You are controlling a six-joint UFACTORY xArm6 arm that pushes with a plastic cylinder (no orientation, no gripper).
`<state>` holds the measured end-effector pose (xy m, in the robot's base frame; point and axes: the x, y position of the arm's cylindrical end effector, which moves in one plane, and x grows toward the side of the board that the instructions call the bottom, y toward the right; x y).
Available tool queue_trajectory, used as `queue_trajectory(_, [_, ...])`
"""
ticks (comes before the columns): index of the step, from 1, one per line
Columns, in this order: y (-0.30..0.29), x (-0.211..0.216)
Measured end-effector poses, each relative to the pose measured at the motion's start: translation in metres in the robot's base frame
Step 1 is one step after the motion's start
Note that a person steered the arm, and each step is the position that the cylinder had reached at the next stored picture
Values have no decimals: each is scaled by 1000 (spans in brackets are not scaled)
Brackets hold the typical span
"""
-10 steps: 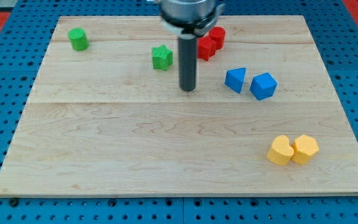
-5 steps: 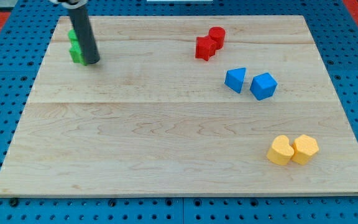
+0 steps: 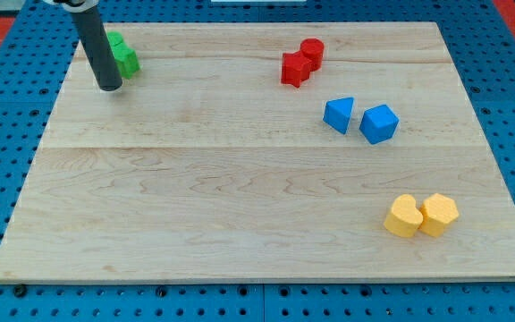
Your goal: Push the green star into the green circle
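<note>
My tip [image 3: 108,87] rests on the board near the view's top left. The rod rises from it and hides part of the green blocks. The green star [image 3: 127,62] sits just right of the rod, above the tip. The green circle [image 3: 115,41] is right behind it, touching or nearly touching the star; only part of it shows past the rod.
Two red blocks [image 3: 299,61] touch each other at the top centre. A blue triangle-like block [image 3: 339,114] and a blue cube-like block [image 3: 379,123] lie at the right. Two yellow blocks [image 3: 421,216] touch at the lower right. The wooden board [image 3: 257,259] lies on a blue pegboard.
The green star has gone from the board's top middle to the top left beside the green circle. My tip swept left with it and now stands just left of and below the pair.
</note>
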<state>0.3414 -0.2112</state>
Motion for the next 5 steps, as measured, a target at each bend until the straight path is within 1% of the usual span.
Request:
queue_trajectory(2, [7,1])
queue_trajectory(4, [20,11])
queue_trajectory(5, [31,48])
